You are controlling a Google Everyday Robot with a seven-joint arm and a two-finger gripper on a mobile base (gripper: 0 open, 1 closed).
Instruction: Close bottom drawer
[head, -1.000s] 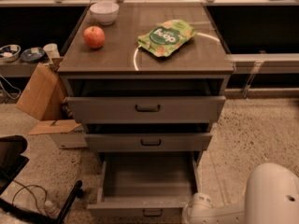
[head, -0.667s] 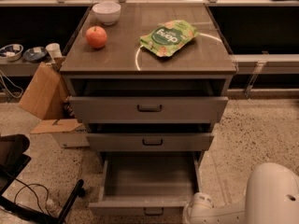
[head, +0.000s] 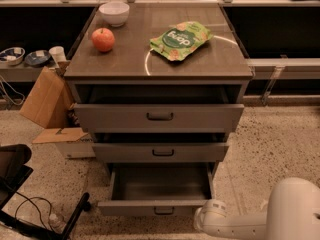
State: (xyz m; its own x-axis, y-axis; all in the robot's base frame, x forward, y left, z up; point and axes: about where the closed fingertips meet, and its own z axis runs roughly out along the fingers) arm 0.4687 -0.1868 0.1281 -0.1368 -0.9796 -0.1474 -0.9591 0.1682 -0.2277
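A grey metal cabinet point(head: 160, 69) with three drawers stands on the speckled stone floor point(head: 280, 144), and all three drawers are pulled out in steps. The bottom drawer point(head: 157, 207), the one with the narrowest grey front and a small dark bar handle point(head: 163, 211), sticks out farthest of the lot. It sits low at the near edge of the view, its plain grey box interior showing from above. Over it the mid-width grey drawer point(head: 161, 152) is out only a little, and the widest grey top drawer point(head: 160, 117) a bit more, with a dark gap behind its front panel.

The robot's smooth white arm point(head: 295, 209) comes in from the lower right corner. Its rounded white end, which I take to be the gripper point(head: 205, 220), sits just beside the right-hand corner of the bottom drawer's front. It is touching or very nearly so, and I can't say which from here. Whether the gripper is released or clenched I cannot tell.

On the cabinet's brown-grey top a round red apple point(head: 103, 39) lies near the left edge. A small white bowl point(head: 114, 13) stands behind it, and a crumpled green snack bag point(head: 181, 39) lies towards the middle, apart from both. A brown cardboard box point(head: 47, 101) leans by the cabinet's left side. Further left, a low shelf holds a couple of small dishes point(head: 12, 55) and a pale cup point(head: 56, 54). A black chair base with trailing cables point(head: 30, 214) fills the lower left corner of the floor
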